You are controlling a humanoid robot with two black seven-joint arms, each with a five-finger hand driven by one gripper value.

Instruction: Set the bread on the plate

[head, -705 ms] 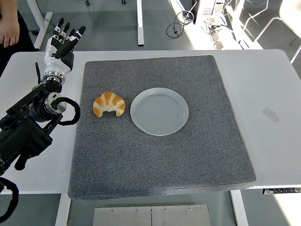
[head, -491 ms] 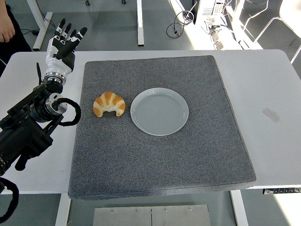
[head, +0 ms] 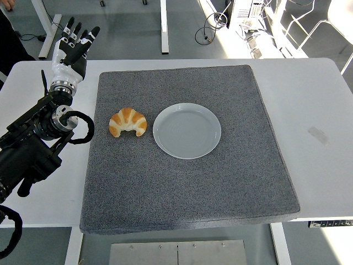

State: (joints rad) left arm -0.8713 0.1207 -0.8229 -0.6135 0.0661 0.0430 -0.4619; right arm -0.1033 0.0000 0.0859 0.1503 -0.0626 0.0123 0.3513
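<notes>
A golden croissant [head: 128, 122] lies on the grey mat [head: 187, 187], just left of an empty pale plate [head: 187, 130] and apart from its rim. My left hand [head: 72, 46] is raised over the table's far left corner, fingers spread and holding nothing, well behind and left of the croissant. Its black arm [head: 33, 146] comes in from the left edge. My right arm does not show.
The white table [head: 314, 105] carries the mat. A person stands at the top left, with a hand [head: 6, 4] at the picture's edge. Table legs and cables lie on the floor beyond the far edge.
My left hand has held still. The person's hand has drawn up toward the top of the picture. Croissant and plate have not moved.
</notes>
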